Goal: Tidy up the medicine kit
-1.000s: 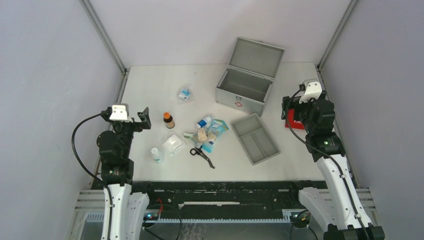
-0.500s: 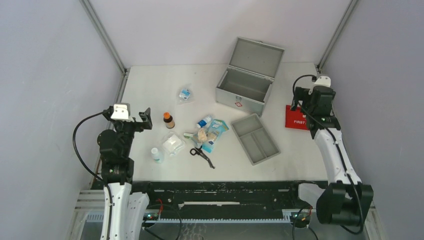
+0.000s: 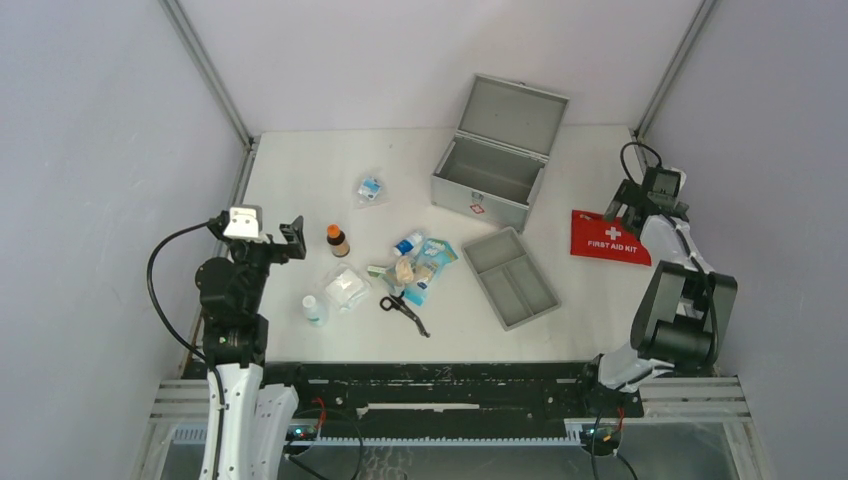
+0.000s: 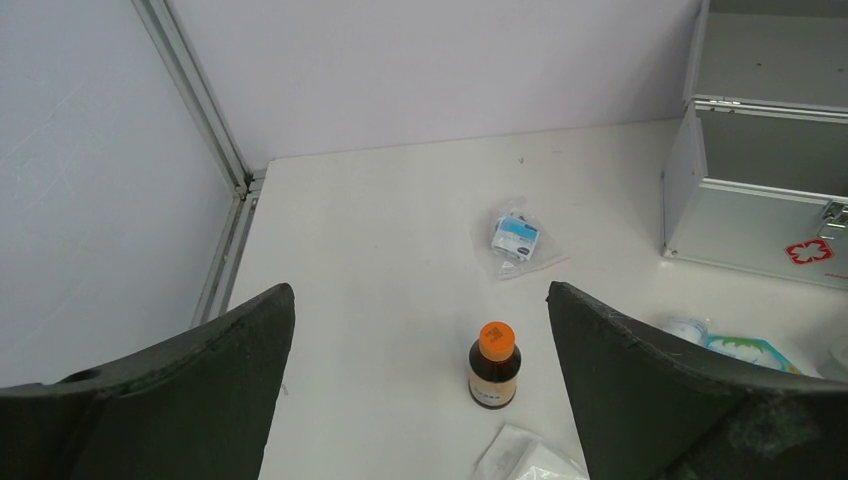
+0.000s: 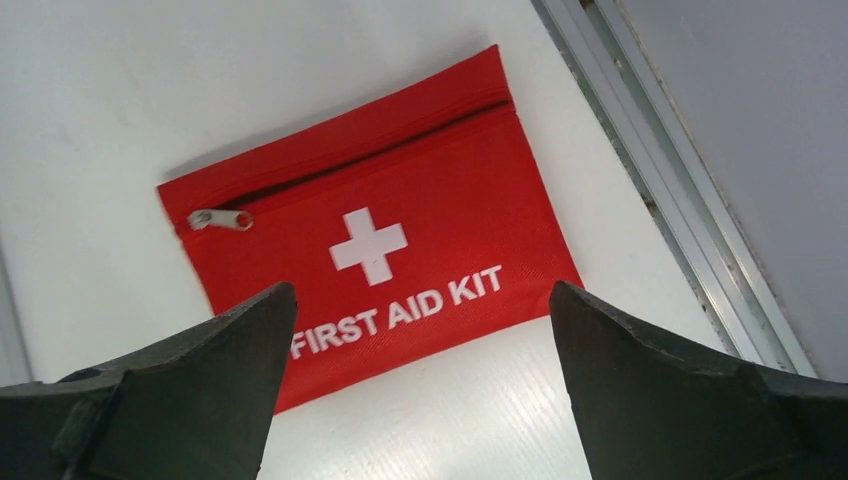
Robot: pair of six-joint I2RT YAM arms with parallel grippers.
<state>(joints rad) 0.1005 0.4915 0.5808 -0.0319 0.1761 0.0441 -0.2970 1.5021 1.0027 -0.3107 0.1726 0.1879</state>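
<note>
The medicine kit (image 3: 490, 180) is a grey metal box standing at the back centre with its lid raised; its latch side also appears in the left wrist view (image 4: 760, 205). A red pouch marked FIRST AID KIT (image 3: 610, 238) lies flat to its right. My right gripper (image 3: 626, 206) hangs open over that pouch (image 5: 370, 220), jaws wide with nothing between them (image 5: 422, 288). My left gripper (image 3: 290, 236) stands open at the left, facing a brown bottle with an orange cap (image 4: 494, 365), its jaws (image 4: 420, 295) apart from the bottle.
A shallow grey three-compartment tray (image 3: 510, 278) lies in front of the box. Loose items lie mid-table: a bagged blue packet (image 3: 370, 188), teal packets (image 3: 425, 265), black scissors (image 3: 404, 312), a gauze pack (image 3: 346, 288), a small white bottle (image 3: 314, 310). Metal rails (image 5: 660, 190) border the table.
The right arm has come down, bringing its gripper close above the red pouch. The left arm has hardly moved.
</note>
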